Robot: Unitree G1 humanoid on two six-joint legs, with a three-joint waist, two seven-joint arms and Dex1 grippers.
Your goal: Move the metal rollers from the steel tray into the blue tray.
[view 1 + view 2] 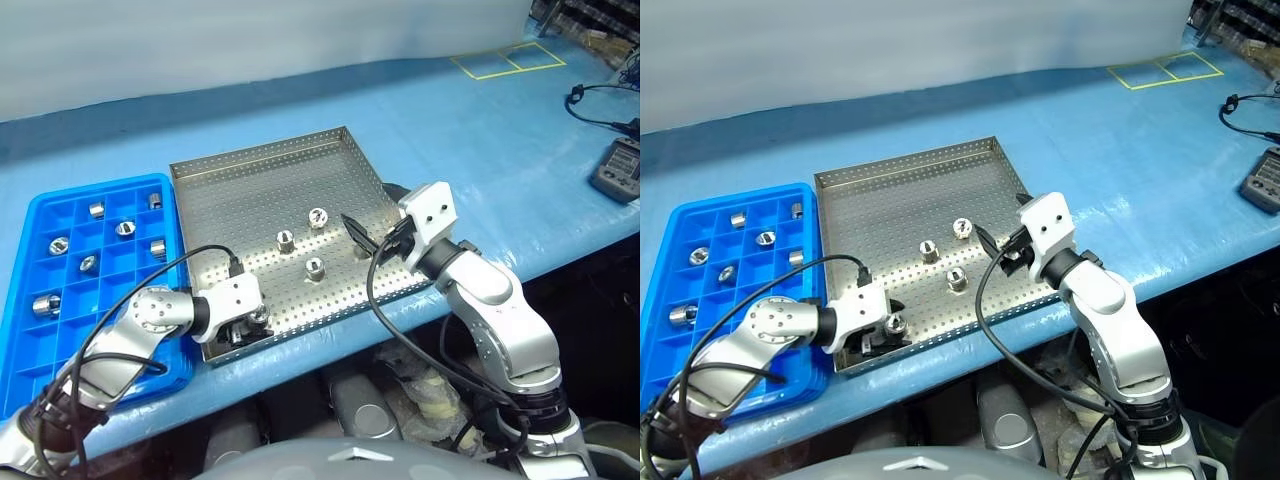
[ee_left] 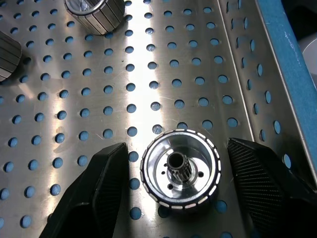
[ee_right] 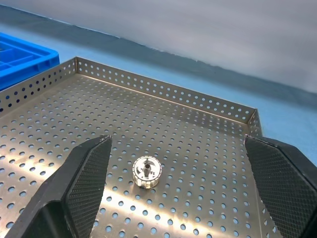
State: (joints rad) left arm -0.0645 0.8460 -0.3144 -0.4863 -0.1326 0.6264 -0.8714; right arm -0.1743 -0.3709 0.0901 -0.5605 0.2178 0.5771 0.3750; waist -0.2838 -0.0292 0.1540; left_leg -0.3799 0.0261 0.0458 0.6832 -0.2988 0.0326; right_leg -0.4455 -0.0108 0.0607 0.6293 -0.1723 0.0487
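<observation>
The steel tray lies mid-table with several metal rollers standing on it, among them one at the centre and one further back. At its near left corner my left gripper points down, open, its fingers on either side of a roller with a gap on each side. My right gripper hovers level over the tray's right side, open and empty, facing a roller. To the left, the blue tray holds several rollers in separate compartments.
The light-blue table covering extends to the right and back. A yellow taped square marks the far right. A black device with a cable sits at the right edge. The table's front edge runs just below both trays.
</observation>
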